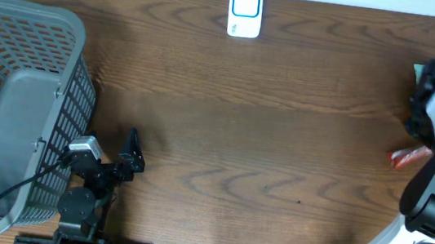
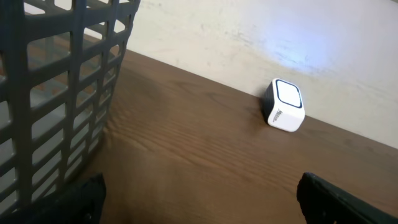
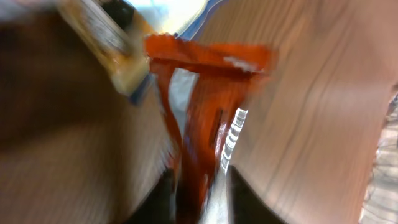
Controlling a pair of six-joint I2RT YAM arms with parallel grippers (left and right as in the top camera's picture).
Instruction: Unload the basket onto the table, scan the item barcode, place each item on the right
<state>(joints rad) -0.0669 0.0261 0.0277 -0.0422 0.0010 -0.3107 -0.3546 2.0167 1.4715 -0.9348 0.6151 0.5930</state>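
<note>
At the brown wooden table's (image 1: pixel 280 146) right edge, an orange plastic packet (image 1: pixel 409 157) sits between the right gripper's (image 3: pixel 200 196) fingers; blur hides whether they pinch it. Beside the grey plastic mesh basket (image 1: pixel 15 99), the left gripper (image 2: pixel 199 202) is spread wide.

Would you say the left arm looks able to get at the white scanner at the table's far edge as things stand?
Probably yes: the left gripper is open, only bare table lies between it and the scanner, and the grey basket stands off to its side. The stretch looks long, though.
</note>
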